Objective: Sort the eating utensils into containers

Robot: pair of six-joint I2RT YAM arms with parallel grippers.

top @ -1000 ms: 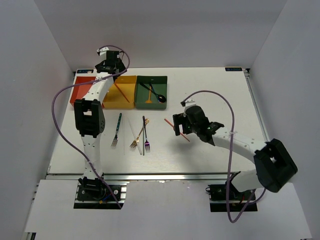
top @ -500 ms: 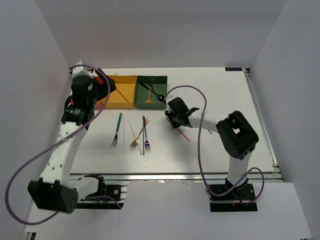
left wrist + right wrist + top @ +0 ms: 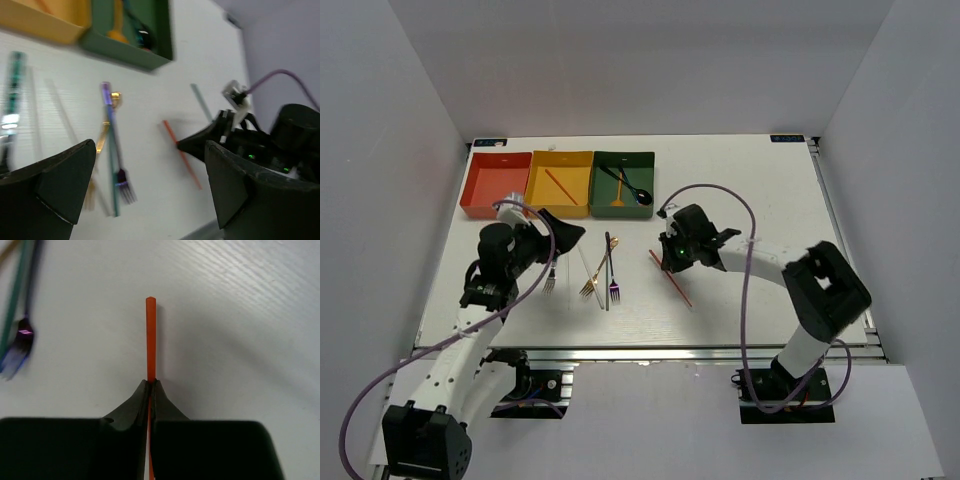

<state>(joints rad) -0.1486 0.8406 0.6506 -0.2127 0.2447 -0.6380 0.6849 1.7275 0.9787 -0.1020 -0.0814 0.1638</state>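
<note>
A red chopstick [image 3: 680, 290] lies on the white table, and my right gripper [image 3: 667, 258] is shut on its upper part. In the right wrist view the chopstick [image 3: 150, 335] sticks out straight ahead of the closed right gripper [image 3: 151, 382]. My left gripper [image 3: 565, 235] hovers open and empty left of the loose utensils; its wrist view shows the left gripper [image 3: 150, 150] with wide jaws. Gold fork [image 3: 590, 285], purple fork [image 3: 613, 291] and a dark chopstick [image 3: 607, 265] lie mid-table. At the back stand the red-orange tray [image 3: 480, 190], yellow tray [image 3: 575, 190] and green tray [image 3: 605, 165].
The yellow tray holds a red chopstick [image 3: 560, 186]. Inside the green tray are a black spoon [image 3: 633, 189] and a gold spoon [image 3: 618, 198]. A teal fork [image 3: 550, 280] shows partly under the left arm. White walls enclose the table on three sides.
My right gripper has closed on the red chopstick on the table. The left arm has swung from the back trays down toward the table's left middle, still open.
</note>
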